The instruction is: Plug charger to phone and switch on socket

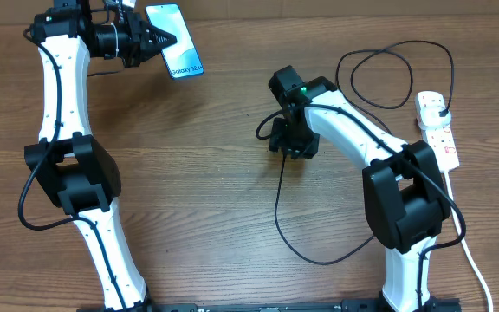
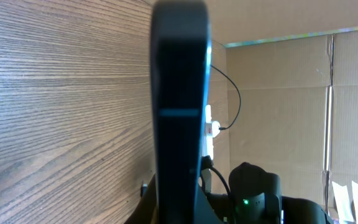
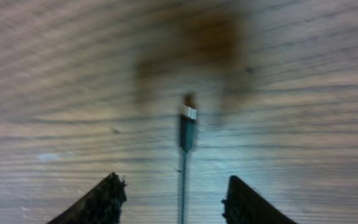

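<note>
- The charger [image 1: 277, 206] lies slack on the table [image 1: 197, 173]. Its small metal-ended tip [image 3: 188, 121] is the spot everything else here is placed from.
- The right gripper [image 3: 174, 183] hangs directly over that tip. Its fingers [image 3: 101, 199] stand partly open, one on each side of the cable just behind the tip, and they have hold of nothing. Bare wood shows between each pad and the cable.
- In the right wrist view the tip points straight ahead, away from the gripper, and the cable runs back between the fingers. Its long axis therefore lies crosswise to the pinch, which I judge suits a squeeze. The grip would land on the cable behind the tip rather than on the tip itself.
- The phone [image 1: 178, 39] is well away from the tip, off towards the far left corner. The left gripper [image 1: 150, 41] is clamped on it and holds it off the wood, and it shows edge-on in the left wrist view.
- The socket [image 1: 444, 139] sits well off on the tip's other side, with the charger's plug in its far end.
- The right arm is plainly the nearer one. I'd say the next job is carrying the tip across to the phone.
</note>
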